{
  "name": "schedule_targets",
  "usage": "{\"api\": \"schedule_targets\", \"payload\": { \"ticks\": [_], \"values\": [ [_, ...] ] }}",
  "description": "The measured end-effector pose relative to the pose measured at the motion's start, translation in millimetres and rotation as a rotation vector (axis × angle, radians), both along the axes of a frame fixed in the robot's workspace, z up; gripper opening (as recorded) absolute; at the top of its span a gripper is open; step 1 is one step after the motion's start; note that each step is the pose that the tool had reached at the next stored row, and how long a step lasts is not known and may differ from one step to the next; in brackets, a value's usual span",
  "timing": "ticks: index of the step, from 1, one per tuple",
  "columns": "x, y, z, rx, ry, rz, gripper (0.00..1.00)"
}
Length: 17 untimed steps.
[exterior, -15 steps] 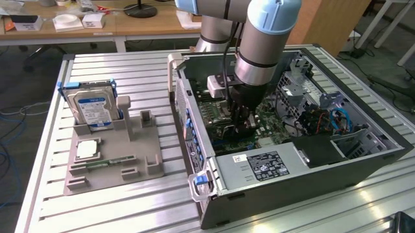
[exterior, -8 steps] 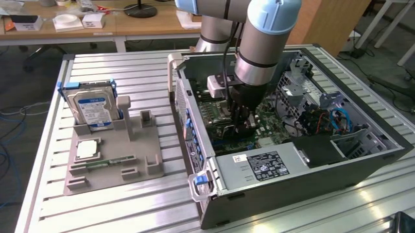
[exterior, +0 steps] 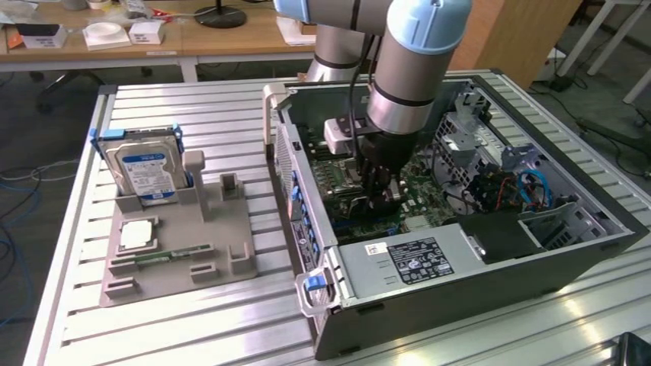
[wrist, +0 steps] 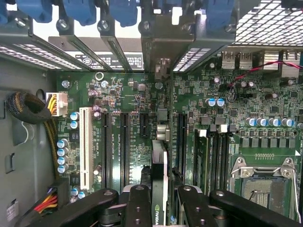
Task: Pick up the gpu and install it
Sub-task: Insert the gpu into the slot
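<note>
In the wrist view the gpu is seen edge-on, a thin green card with a logo near my fingers and its silver end bracket toward the case's rear slot openings. My gripper is shut on it, black fingers pressing either face. The card hangs over the green motherboard, lined up among the long black expansion slots; whether its edge touches a slot is hidden. In the exterior view my gripper reaches down inside the open computer case.
A white slot, an open CPU socket and cable bundles surround the card. To the exterior view's left, a grey fixture holds a hard drive, a memory stick and a chip. The power supply fills the case's near end.
</note>
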<state>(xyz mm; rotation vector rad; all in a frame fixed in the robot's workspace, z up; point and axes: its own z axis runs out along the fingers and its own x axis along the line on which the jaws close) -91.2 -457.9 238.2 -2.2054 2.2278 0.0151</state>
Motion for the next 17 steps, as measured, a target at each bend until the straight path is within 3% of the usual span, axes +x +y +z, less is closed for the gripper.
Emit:
{"api": "schedule_targets", "payload": {
  "ticks": [17],
  "values": [
    [-1.1, -0.1, -3.5, -0.0007, 0.0009, 0.000, 0.26]
  ]
}}
